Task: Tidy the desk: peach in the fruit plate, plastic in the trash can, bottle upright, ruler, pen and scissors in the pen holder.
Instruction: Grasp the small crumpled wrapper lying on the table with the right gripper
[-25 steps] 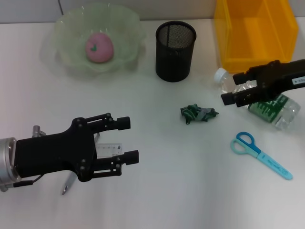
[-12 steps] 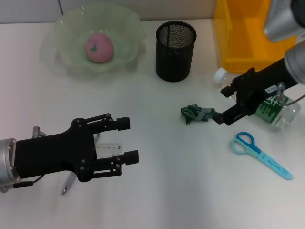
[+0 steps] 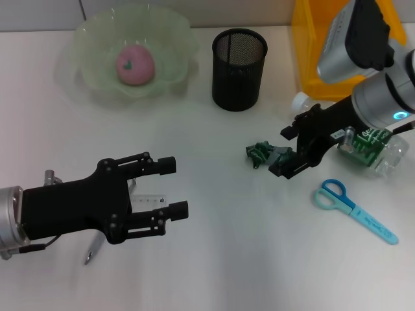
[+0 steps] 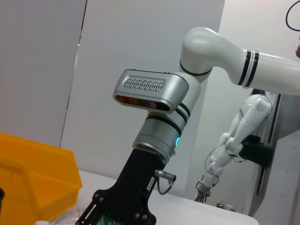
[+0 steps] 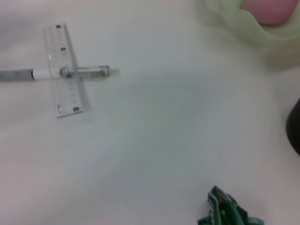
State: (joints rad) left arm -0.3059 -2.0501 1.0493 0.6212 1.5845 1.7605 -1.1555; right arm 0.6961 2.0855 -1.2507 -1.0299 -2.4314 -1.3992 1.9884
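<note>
Left gripper [image 3: 174,186]: jaws spread, holding nothing — it hangs over the ruler [image 3: 148,203] and pen [image 3: 91,249].
Plastic [image 3: 264,154]: crumpled on the table, just left of the right gripper [image 3: 283,151].
Right gripper: jaws apart, empty, tips just beside the plastic.
Risk: a shallow close could nudge the plastic away — or bump the lying bottle [image 3: 369,145].

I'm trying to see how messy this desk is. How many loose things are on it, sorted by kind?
Fruit: 1, the peach, already in the fruit plate
Trash: 1, the crumpled plastic
Bottles: 1, the bottle lying down
Stationery: 3, the ruler, pen, scissors
Total: 6
</note>
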